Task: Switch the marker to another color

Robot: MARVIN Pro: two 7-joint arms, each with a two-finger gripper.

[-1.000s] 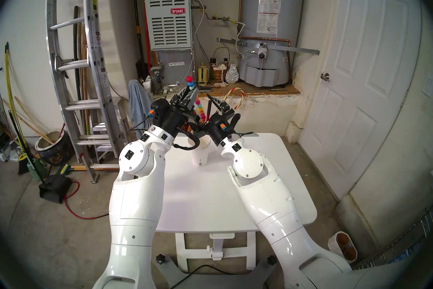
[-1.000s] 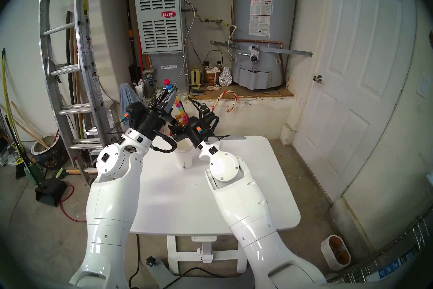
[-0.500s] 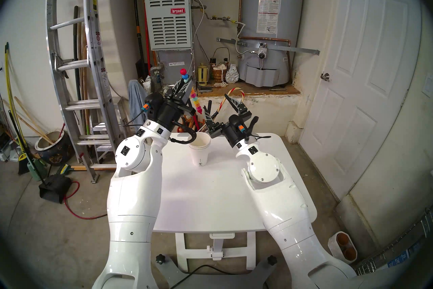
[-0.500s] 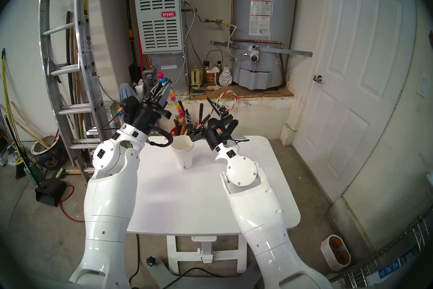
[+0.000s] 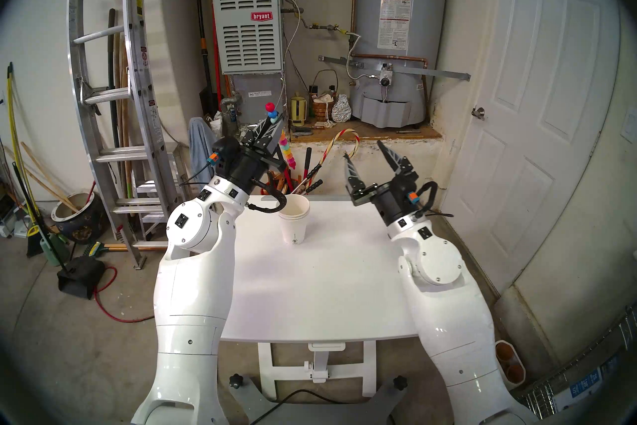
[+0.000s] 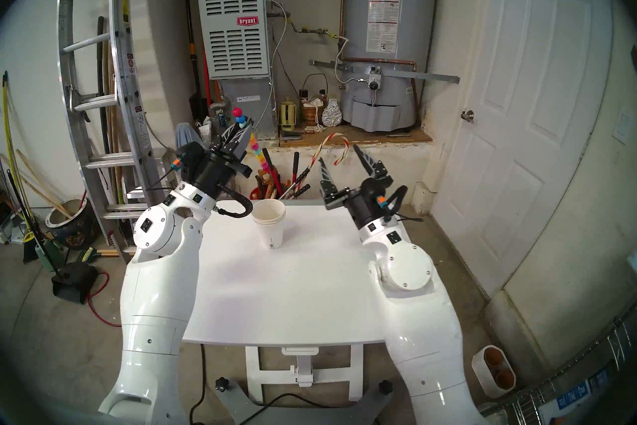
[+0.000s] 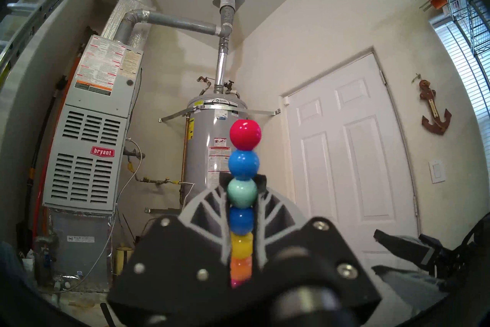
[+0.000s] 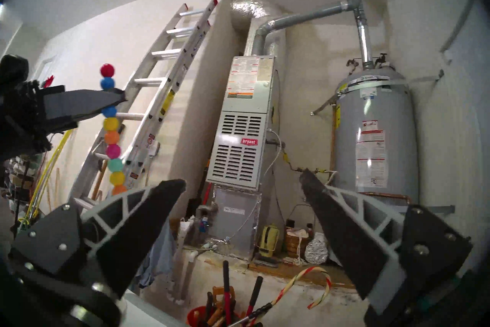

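A red badge reading "bryant" (image 5: 262, 16) sits on the gray furnace (image 5: 246, 0), between its two louvered panels. To the furnace's right, the gray water heater (image 7: 216, 143) carries "A.O. Smith" on its top band. White-and-red warning labels on both appliances are too small to read, as are the stickers on the ladder (image 5: 103, 69) left of the furnace
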